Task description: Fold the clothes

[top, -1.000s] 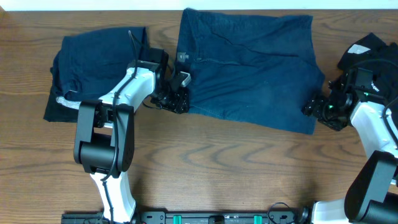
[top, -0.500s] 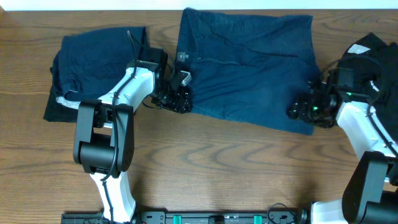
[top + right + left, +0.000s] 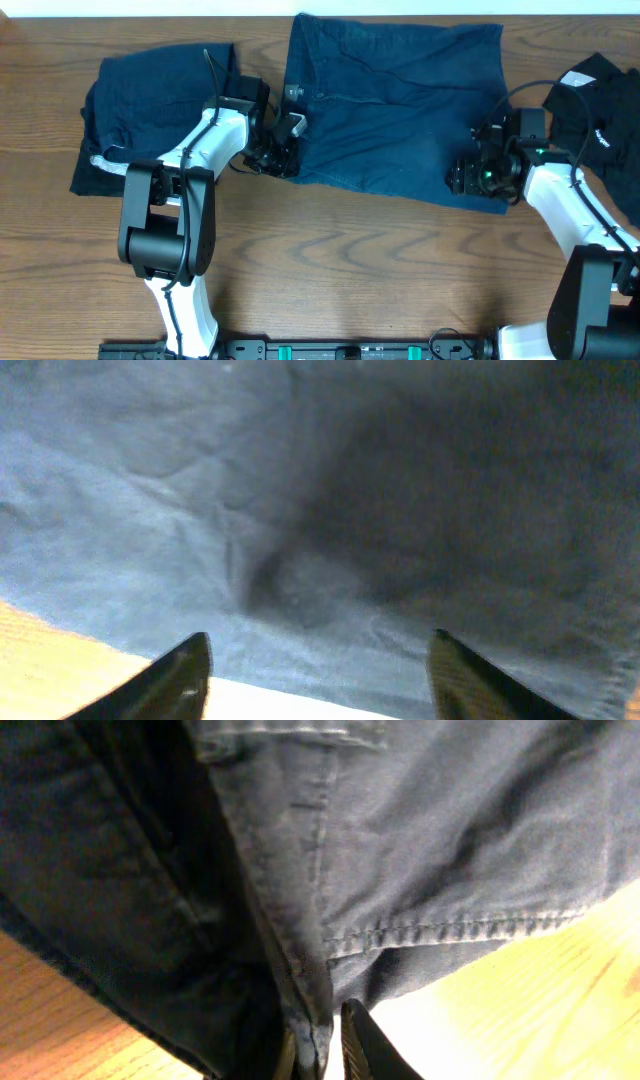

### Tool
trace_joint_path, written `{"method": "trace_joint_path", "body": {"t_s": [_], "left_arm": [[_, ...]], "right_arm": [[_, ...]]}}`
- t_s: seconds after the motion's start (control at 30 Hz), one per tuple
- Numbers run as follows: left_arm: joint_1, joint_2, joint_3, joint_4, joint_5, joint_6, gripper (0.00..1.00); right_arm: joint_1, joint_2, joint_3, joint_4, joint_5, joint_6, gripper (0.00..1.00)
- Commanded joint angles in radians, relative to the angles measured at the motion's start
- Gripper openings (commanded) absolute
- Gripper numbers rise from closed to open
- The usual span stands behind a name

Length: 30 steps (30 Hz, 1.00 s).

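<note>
Wide navy-blue shorts (image 3: 400,105) lie spread flat at the back middle of the table. My left gripper (image 3: 283,158) is shut on the shorts' front left corner; the left wrist view shows the seamed edge (image 3: 310,1020) pinched between the fingers (image 3: 318,1055). My right gripper (image 3: 468,177) is open over the shorts' front right part; in the right wrist view its fingers (image 3: 320,675) spread wide above the cloth (image 3: 330,510), holding nothing. A folded navy garment (image 3: 150,100) lies at the left. A black garment with white marks (image 3: 600,90) lies at the right.
The wooden table (image 3: 350,270) runs bare along the front. A white edge (image 3: 100,160) sticks out under the folded pile at the left. The table's far edge lies just behind the shorts.
My right gripper has moved left, from off the shorts' right edge onto their front right part. My left gripper has stayed in place, holding the corner.
</note>
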State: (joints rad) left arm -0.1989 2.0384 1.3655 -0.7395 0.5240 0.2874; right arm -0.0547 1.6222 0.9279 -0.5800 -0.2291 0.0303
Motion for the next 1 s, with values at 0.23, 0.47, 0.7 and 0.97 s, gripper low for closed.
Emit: {"method": "trace_joint_path", "body": {"t_s": [0.23, 0.47, 0.7, 0.97], "left_arm": [[0.003, -0.029, 0.032, -0.011, 0.008, -0.021, 0.06], [0.003, -0.132, 0.036, -0.011, 0.008, -0.025, 0.06], [0.003, -0.155, 0.033, -0.014, -0.077, -0.057, 0.06], [0.003, -0.154, 0.029, -0.006, -0.099, -0.065, 0.06]], "right_arm": [[-0.015, 0.001, -0.079, 0.153, 0.085, 0.010, 0.64], [-0.019, 0.001, -0.078, 0.161, 0.069, 0.011, 0.65], [-0.040, 0.001, -0.077, 0.161, 0.121, 0.053, 0.67], [-0.257, 0.001, -0.058, 0.121, -0.038, 0.104, 0.62]]}}
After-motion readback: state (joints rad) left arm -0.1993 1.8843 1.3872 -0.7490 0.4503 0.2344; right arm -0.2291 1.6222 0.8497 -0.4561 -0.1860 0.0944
